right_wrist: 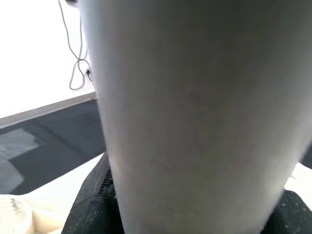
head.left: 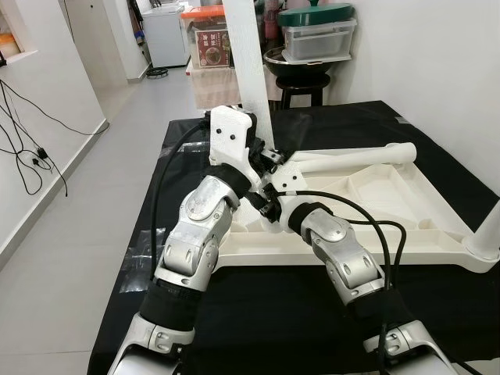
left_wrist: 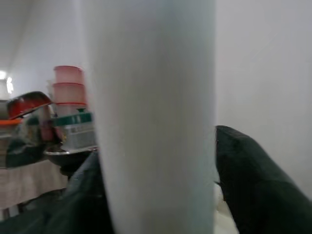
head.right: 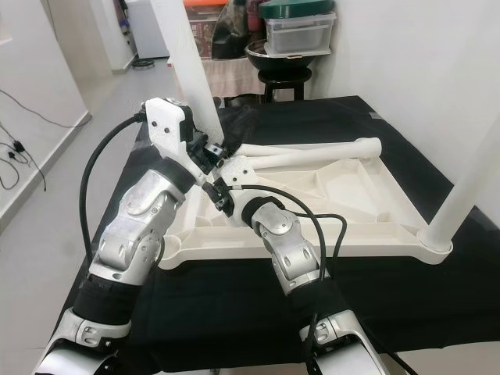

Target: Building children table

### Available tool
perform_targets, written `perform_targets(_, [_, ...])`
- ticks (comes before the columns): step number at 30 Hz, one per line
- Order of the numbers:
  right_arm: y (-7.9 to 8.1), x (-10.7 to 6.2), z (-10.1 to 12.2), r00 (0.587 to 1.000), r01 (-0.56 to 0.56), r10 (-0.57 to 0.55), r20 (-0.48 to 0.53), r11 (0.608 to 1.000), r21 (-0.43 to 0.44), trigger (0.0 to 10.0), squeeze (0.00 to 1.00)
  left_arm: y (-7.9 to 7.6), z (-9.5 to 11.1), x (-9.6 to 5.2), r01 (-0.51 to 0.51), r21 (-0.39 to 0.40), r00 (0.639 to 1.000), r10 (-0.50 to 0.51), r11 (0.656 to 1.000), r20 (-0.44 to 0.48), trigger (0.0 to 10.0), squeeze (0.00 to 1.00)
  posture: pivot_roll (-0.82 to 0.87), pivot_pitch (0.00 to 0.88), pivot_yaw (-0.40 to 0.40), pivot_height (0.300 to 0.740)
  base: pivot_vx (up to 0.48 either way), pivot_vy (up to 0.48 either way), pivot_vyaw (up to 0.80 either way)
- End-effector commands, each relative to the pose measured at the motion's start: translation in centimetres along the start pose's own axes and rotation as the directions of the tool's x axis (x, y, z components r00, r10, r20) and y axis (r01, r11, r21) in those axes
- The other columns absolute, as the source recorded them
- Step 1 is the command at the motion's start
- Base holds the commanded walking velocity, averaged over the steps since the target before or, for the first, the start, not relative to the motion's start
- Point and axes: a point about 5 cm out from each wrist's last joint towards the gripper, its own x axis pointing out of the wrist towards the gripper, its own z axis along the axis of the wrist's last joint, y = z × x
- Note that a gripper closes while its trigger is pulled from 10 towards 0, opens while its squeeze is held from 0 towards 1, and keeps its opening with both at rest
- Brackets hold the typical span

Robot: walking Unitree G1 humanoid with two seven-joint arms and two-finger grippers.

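A white children's table top [head.left: 351, 254] lies upside down on a black-covered table [head.left: 266, 320]. One white leg [head.left: 250, 70] is held tilted in the air above the table top. My left gripper [head.left: 271, 156] is shut on this leg low down; the leg [left_wrist: 151, 122] sits between its dark fingers [left_wrist: 253, 195]. Just below, my right gripper [head.left: 269, 201] is shut on the same leg [right_wrist: 195, 112] near its base. A second leg [head.left: 367, 156] lies flat across the top's far side. A third leg [head.right: 469, 172] stands upright at the near right corner.
Behind the table a black stool [head.left: 303, 86] carries a bowl and stacked plastic containers [head.left: 316, 35]. A white appliance [head.left: 166, 35] stands further back. Black cables [head.left: 23, 148] hang on the left wall above open tiled floor [head.left: 94, 211].
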Motion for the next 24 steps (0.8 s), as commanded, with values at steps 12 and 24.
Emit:
perform_targets(12, [0.2, 0.3, 0.8, 0.999, -0.022, 0.02, 0.034, 0.999, 0.041, 10.0, 0.55, -0.4, 0.8, 0.7, 0.117, -0.062, 0.993, -0.115, 0.991, 0.03, 0.0, 0.0, 0.01, 0.0, 0.042, 0.74, 0.0, 0.0, 0.0])
perform_targets(24, [0.4, -0.1, 1.9, 0.987, -0.136, 0.13, 0.098, 0.989, 0.059, 10.0, 0.75, -3.7, 2.3, -0.4, 0.593, -0.374, 0.797, -0.586, 0.713, 0.146, 0.0, 0.0, 0.0, 0.0, 0.043, 0.74, 0.0, 0.0, 0.0])
